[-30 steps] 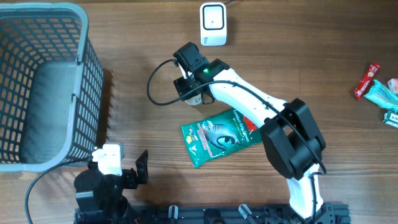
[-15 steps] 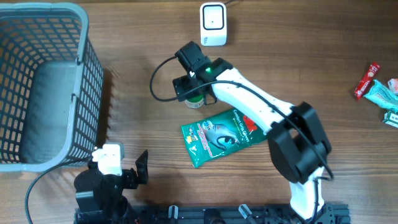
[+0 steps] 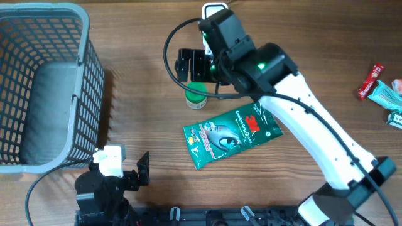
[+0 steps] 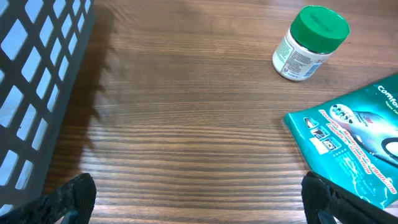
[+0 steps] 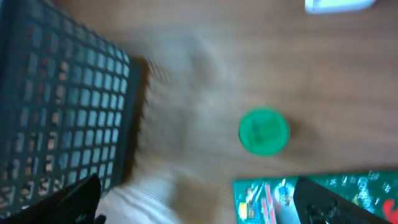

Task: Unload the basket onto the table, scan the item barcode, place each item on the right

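The green-capped bottle [image 3: 196,97] stands upright on the tabletop [image 3: 138,119], just beyond the far left corner of the green packet [image 3: 229,135] and nearer than the white scanner [image 3: 213,7]. The right pincer [image 3: 191,64] hangs above the bottle with its fingers wide apart, holding nothing. The left pincer [image 4: 200,198] sits at the near left beside the basket [image 3: 81,75], also spread apart and empty.
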{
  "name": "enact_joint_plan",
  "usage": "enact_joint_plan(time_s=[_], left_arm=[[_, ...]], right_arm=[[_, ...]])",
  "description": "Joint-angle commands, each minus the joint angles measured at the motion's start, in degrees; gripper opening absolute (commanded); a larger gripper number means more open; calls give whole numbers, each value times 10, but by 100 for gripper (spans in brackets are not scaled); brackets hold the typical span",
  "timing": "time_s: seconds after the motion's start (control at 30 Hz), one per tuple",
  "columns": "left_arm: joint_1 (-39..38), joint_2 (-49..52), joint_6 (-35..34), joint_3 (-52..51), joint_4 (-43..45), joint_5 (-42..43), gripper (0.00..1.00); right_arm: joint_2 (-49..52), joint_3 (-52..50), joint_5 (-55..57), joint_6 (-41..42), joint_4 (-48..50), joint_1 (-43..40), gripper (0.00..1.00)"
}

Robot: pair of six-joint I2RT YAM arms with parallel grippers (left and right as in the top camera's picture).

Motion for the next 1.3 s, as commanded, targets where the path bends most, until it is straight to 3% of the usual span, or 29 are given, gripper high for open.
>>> enact_joint_plan(time_s=[0.0, 0.17, 0.37, 0.93, 1.2, 1.27], left_arm=[[-2, -2, -5, -3, 2, 1, 100], [-2, -2, -5, -3, 2, 1, 100], [-2, -2, -5, -3, 2, 1, 100], [-2, -2, -5, -3, 2, 1, 100], [-2, -2, -5, -3, 2, 1, 100], [-2, -2, -5, -3, 1, 1, 100]], right_arm=[[64, 32, -66, 41, -43, -16, 99], [233, 164, -45, 40, -167, -24, 99], [327, 193, 2, 62, -182, -30, 99], [395, 193, -7, -5, -152, -30, 99], [434, 192, -17, -53, -151, -26, 95], [438, 192, -18, -68, -150, -26, 90]])
